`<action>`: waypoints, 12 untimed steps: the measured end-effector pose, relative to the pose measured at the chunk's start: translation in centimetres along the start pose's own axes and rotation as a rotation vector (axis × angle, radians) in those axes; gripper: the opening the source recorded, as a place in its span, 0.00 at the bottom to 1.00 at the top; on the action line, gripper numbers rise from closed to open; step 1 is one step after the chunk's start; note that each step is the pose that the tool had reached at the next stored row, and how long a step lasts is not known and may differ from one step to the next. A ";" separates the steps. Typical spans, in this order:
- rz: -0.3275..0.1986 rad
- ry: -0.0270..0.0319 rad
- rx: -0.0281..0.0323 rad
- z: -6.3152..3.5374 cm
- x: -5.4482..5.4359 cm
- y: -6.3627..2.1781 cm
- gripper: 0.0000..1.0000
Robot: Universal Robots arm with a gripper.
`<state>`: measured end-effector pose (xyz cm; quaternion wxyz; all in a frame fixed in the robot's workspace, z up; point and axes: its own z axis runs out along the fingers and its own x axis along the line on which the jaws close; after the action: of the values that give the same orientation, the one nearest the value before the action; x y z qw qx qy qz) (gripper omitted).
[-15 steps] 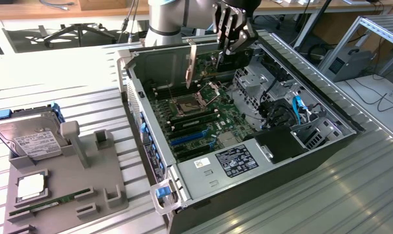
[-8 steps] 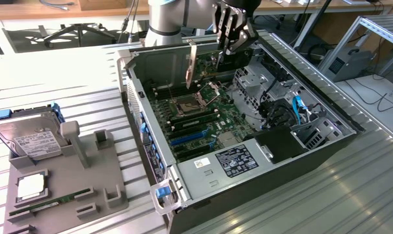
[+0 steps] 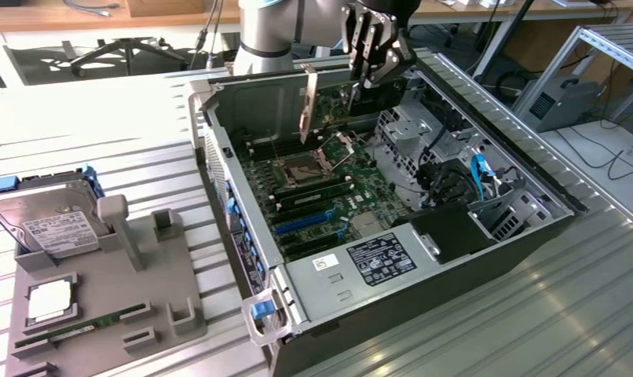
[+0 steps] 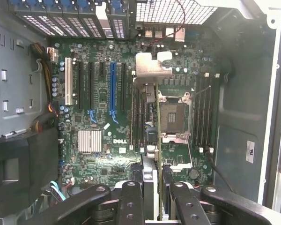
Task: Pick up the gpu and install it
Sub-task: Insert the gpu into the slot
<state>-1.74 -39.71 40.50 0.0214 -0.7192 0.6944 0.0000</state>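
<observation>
One black two-fingered gripper (image 3: 378, 75) hangs over the open grey computer case (image 3: 526, 196), jaws clamped on the gpu (image 3: 308, 102), a thin dark card with a silver metal bracket. The card is held on edge above the green motherboard (image 4: 98, 103), beside the square silver processor socket (image 4: 172, 115).

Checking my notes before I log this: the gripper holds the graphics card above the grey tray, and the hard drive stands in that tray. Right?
Not quite. The exterior view shows the gripper holding the graphics card above the open computer case, not the grey tray. The hard drive does stand in that tray.
</observation>
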 end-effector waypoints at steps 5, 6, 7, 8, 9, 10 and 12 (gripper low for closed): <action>-0.003 0.0000 -0.0001 0.00 0.0 0.00 0.27; -0.002 -0.0001 -0.0001 0.01 0.0 0.00 0.27; -0.002 0.0000 -0.0001 0.01 0.0 0.00 0.27; -0.002 0.0002 0.0000 0.02 0.0 0.00 0.27; -0.002 0.0005 0.0000 0.05 0.0 0.00 0.27; -0.001 0.0009 0.0000 0.08 0.0 0.00 0.27; 0.001 0.0019 0.0000 0.15 0.0 0.01 0.27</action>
<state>-1.74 -39.71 40.36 0.0207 -0.7189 0.6948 -0.0006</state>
